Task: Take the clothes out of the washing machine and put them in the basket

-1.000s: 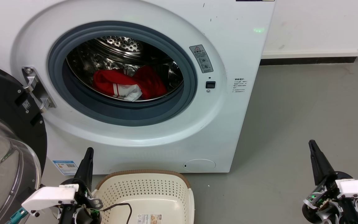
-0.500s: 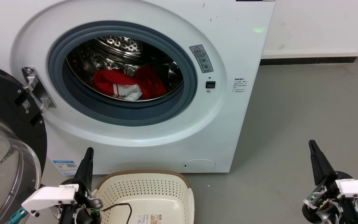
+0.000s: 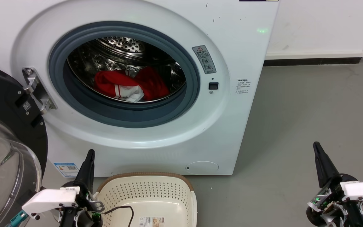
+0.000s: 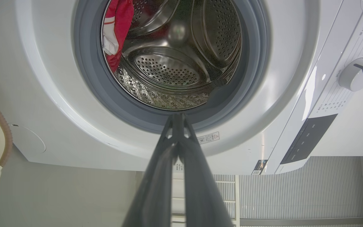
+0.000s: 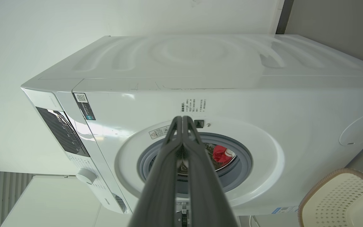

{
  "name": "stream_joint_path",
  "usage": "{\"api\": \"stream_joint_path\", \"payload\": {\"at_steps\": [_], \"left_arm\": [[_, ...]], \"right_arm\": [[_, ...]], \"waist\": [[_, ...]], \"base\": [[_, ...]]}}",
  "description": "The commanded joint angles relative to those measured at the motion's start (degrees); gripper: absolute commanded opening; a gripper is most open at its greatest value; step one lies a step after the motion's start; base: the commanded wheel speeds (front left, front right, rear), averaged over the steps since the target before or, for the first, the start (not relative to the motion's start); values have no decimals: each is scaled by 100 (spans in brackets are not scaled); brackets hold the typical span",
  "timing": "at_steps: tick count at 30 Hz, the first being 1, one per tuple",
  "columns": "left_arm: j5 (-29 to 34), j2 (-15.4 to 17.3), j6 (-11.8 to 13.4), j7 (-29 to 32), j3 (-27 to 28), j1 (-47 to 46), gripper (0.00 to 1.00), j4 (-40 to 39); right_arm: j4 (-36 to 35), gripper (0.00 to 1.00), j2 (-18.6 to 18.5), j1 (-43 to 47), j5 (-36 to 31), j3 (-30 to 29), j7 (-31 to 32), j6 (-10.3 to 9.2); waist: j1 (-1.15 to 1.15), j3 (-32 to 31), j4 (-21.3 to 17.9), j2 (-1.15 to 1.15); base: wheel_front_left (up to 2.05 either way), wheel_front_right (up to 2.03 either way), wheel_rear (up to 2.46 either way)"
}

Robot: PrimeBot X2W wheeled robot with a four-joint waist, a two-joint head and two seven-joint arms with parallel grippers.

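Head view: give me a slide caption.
Red clothes in the open washing machine, basket below, left gripper and right gripper shut.

- clothes (image 3: 131, 84): red bundle w/ white striped panel, in drum
- washing machine (image 3: 225, 126): white front-loader, door open
- basket (image 3: 150, 195): cream, perforated, on floor just in front

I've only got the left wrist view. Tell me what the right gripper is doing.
Observer: The right gripper is shut and holds nothing, over the floor to the right of the washing machine.
Operator: Now give me the door.
Observer: The dark glass door is swung wide open on the machine's left.
Operator: Report what's in the basket.
Observer: The basket holds none of the clothes, just a paper label on its bottom.
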Motion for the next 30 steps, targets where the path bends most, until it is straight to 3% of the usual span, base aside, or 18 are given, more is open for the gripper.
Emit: {"api": "stream_joint_path", "payload": {"at_steps": [1, 2, 8, 16, 25, 26, 30], "left_arm": [[0, 16, -12, 10, 11, -42, 0, -2], [0, 0, 0, -1, 0, 0, 100, 0], [59, -16, 2, -100, -32, 125, 100, 39], [588, -13, 46, -301, 4, 181, 100, -177], [1686, -9, 308, -539, -83, 264, 100, -533], [2055, -8, 406, -611, -134, 293, 100, -631], [2554, -6, 518, -706, -199, 334, 100, -747]], "right_arm": [[7, 0, 16, -75, -29, 0, 4, -2], [0, 100, 0, 0, 0, 0, -1, 0], [80, 100, 7, 123, -61, 36, -99, -1], [-66, 100, 6, 207, -564, 15, -300, -1], [-422, 100, 5, 296, -1760, -22, -539, -1], [-568, 100, 5, 338, -2226, 8, -612, -1], [-746, 100, 4, 394, -2831, 57, -706, -1]], "waist": [[0, 0, 0, 0], [0, 0, 0, 0], [0, 1, -1, 0], [0, 3, -4, 0], [0, 10, -11, 0], [0, 14, -13, 0], [0, 20, -16, 0]], "base": [[0, 0, 0], [0, 0, 0], [0, 0, 0], [0, 0, 0], [0, 0, 0], [0, 0, 0], [0, 0, 0]]}}
